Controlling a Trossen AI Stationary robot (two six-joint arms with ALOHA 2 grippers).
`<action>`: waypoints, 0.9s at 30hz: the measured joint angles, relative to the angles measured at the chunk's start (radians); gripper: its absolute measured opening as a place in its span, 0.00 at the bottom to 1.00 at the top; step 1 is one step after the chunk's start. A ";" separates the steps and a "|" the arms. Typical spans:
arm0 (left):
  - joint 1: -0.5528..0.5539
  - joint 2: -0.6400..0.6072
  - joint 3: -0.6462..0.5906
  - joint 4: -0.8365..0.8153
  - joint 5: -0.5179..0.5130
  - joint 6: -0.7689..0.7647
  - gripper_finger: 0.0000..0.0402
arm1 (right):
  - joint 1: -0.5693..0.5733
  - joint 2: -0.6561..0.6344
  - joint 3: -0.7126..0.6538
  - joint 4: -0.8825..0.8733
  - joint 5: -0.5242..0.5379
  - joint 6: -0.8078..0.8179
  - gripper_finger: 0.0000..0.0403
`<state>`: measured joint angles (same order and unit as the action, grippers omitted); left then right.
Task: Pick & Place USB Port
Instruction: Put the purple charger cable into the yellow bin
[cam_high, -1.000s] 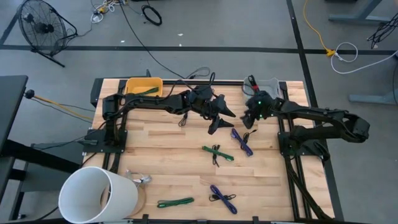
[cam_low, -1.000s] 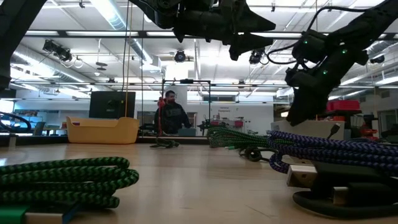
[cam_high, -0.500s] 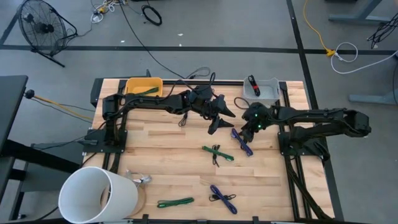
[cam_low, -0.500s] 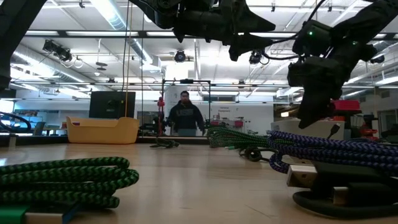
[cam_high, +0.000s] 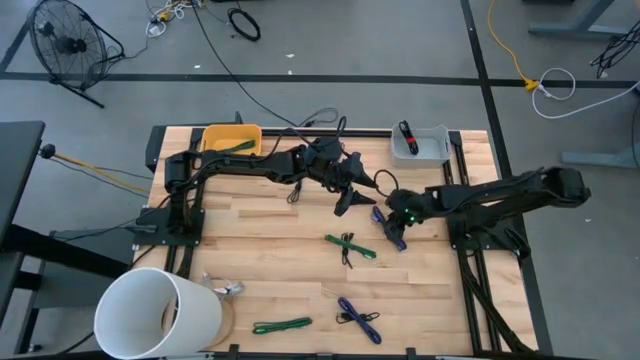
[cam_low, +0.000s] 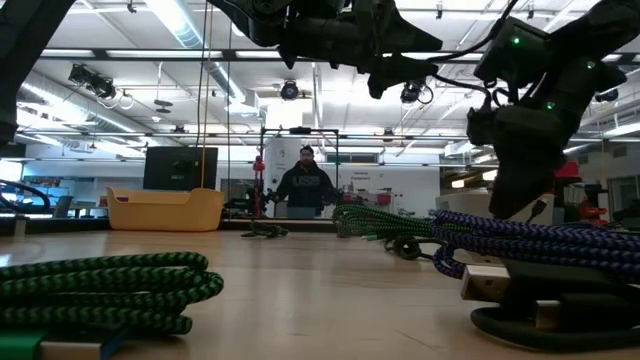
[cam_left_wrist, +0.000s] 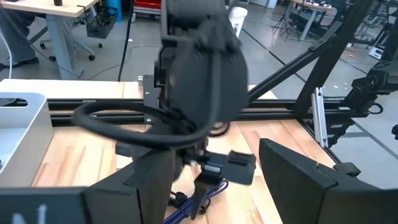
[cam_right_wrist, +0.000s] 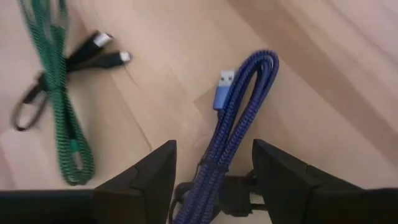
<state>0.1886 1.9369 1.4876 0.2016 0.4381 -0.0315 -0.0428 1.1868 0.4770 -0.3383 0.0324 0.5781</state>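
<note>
The right gripper (cam_high: 397, 224) has swung away from the grey bin (cam_high: 420, 143) and dropped, its open fingers now straddling the blue cable (cam_right_wrist: 233, 130) (a green one beside).

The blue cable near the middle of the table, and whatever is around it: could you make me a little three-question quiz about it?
1. True or false: the right gripper is open, with the blue cable between its fingers.
2. What sits in the grey bin?
A. a green cable
B. a red and black item
C. nothing
3. Fill in: the yellow bin holds a ____ cable.

Key: 1 true; 2 B; 3 green. The left gripper hangs open close by.
</note>
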 joint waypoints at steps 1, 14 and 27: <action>0.000 0.000 0.000 0.000 0.000 0.000 0.59 | 0.007 0.013 0.000 0.001 0.011 0.009 0.52; -0.001 0.000 0.000 0.000 0.000 0.001 0.59 | 0.043 0.184 0.003 0.131 0.032 0.013 0.40; 0.000 0.000 0.000 0.005 0.000 -0.002 0.59 | 0.037 0.054 0.026 0.123 0.013 -0.056 0.04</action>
<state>0.1886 1.9369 1.4876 0.2070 0.4381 -0.0330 -0.0055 1.2407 0.5032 -0.2156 0.0453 0.5222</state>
